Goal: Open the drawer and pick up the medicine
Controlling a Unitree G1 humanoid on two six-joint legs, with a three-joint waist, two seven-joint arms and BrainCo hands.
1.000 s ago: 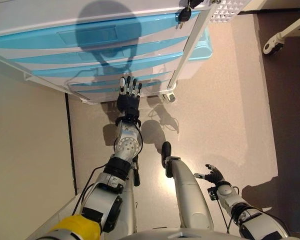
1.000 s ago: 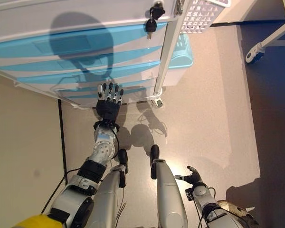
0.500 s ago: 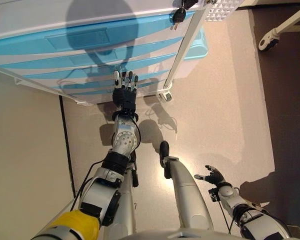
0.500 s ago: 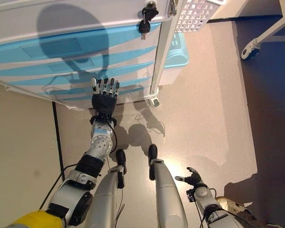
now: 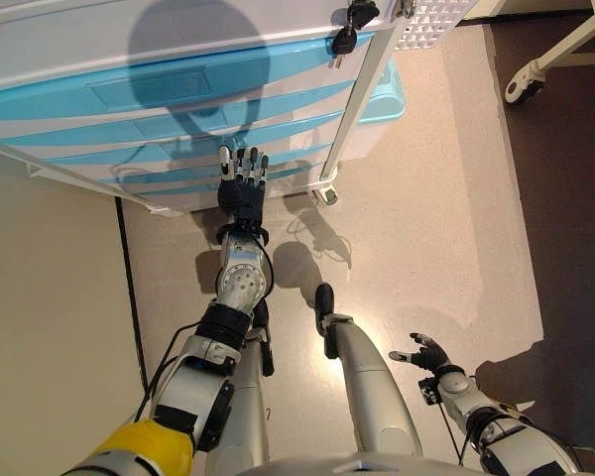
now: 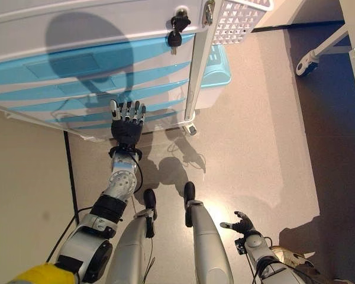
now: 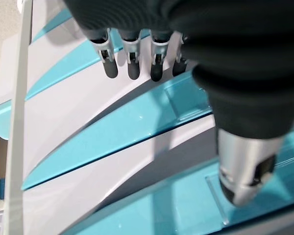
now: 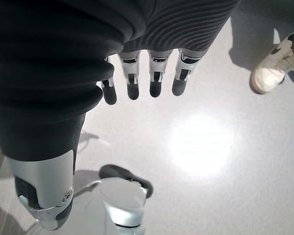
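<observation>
Left hand at the drawers, all shut.

The left hand (image 5: 242,188) reaches up to the lower blue drawers (image 5: 178,124) of the white cabinet (image 6: 77,29), fingers straight and spread, holding nothing. The right hand (image 6: 244,225) hangs low over the floor (image 5: 436,228), fingers relaxed and empty. Keys (image 6: 177,26) hang in the cabinet's lock. No medicine shows.
</observation>
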